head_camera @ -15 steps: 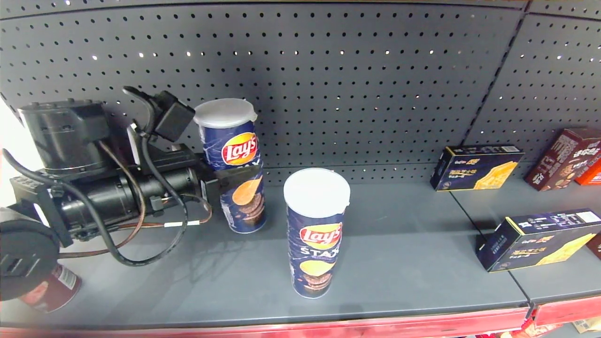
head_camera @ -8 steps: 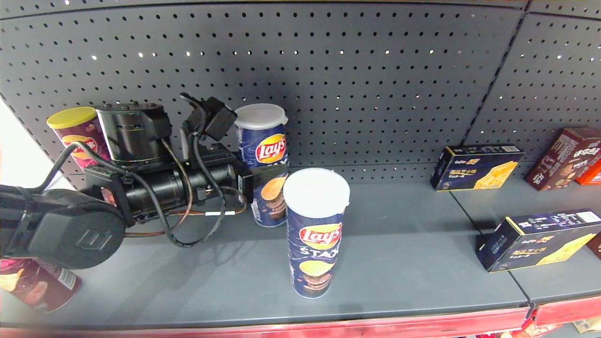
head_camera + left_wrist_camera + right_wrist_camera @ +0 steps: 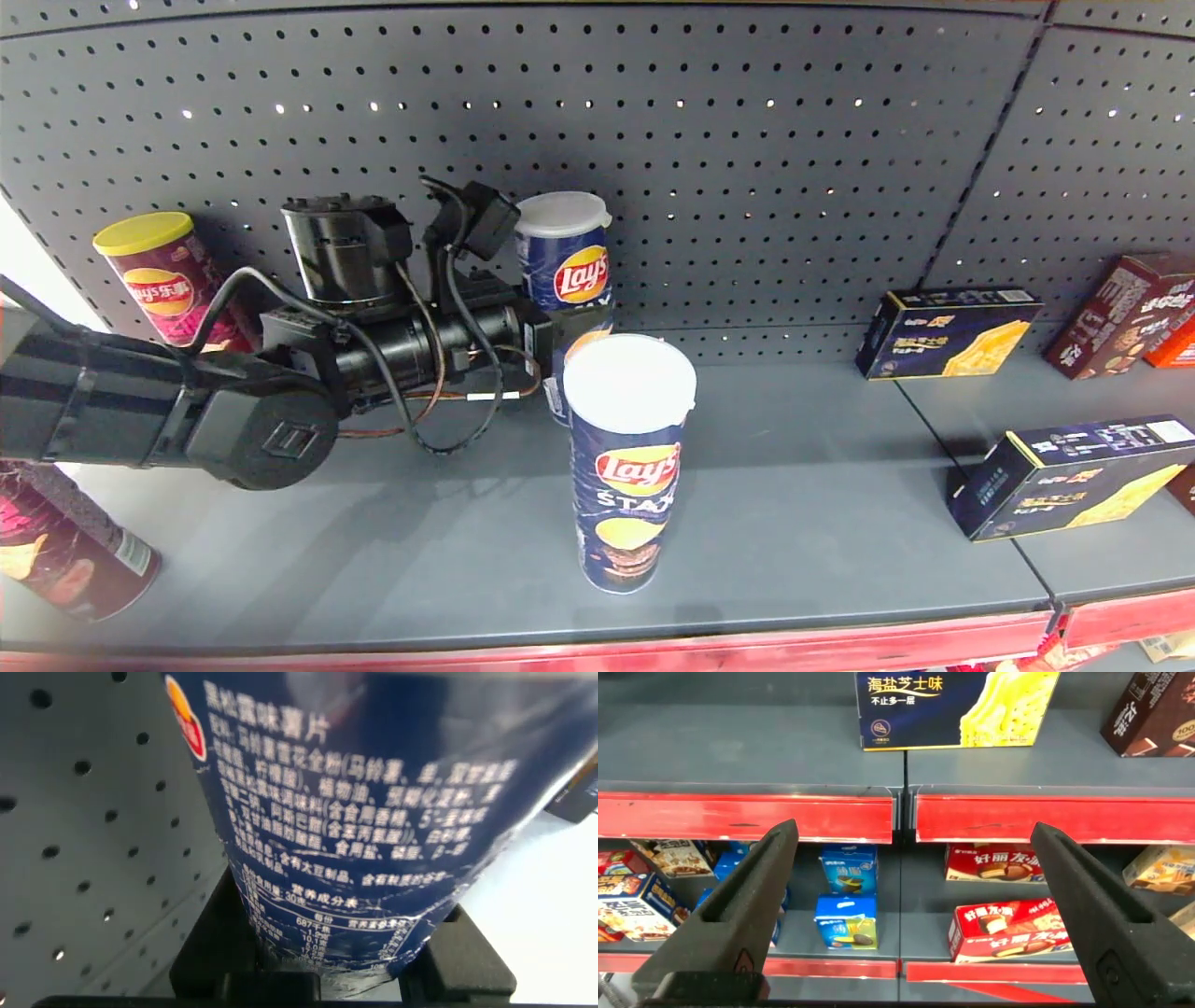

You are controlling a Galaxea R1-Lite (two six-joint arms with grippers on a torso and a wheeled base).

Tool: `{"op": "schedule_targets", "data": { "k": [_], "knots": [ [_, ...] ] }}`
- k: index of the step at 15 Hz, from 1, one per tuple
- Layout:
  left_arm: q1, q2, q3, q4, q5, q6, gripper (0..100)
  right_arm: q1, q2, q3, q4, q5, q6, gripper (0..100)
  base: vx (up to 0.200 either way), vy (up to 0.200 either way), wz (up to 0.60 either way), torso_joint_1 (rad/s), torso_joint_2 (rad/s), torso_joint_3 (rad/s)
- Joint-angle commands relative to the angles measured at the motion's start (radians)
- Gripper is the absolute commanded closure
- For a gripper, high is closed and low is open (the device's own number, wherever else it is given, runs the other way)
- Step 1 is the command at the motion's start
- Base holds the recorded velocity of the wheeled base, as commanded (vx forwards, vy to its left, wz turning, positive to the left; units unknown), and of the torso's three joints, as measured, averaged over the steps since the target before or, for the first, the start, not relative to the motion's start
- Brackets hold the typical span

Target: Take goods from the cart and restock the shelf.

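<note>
Evidently the placing step is in hand: the left claw (image 3: 577, 338) pinches a blue chip can (image 3: 563, 266) upright at the back of the shelf (image 3: 794, 504), just behind 1 matching can (image 3: 627, 467), so the next move probably calls for settling it down and letting go.

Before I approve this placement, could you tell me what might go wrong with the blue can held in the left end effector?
1. The held can in the left end effector sits just behind the standing blue can; a sideways or forward move could topple that one.
2. Its base is hidden behind the standing blue can, so releasing now might drop or tip it.
</note>
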Motion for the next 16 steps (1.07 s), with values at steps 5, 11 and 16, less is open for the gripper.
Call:
{"op": "schedule_targets", "data": {
  "k": [5,11,16],
  "knots": [
    [-0.001,0.08,-0.057,-0.01,-0.002,0.007,100,0.0,0.002,0.0,0.0,0.001,0.0,0,0.0,0.0,0.0,0.0,0.0,0.0],
    [-0.003,0.12,-0.088,-0.028,-0.002,0.03,100,0.0,0.002,0.0,0.0,0.001,0.0,0,0.0,0.0,0.0,0.0,0.0,0.0],
    [-0.001,0.123,-0.084,-0.028,-0.002,0.053,100,0.0,0.002,0.0,0.0,0.001,0.0,0,0.0,0.0,0.0,0.0,0.0,0.0]
  ]
}}
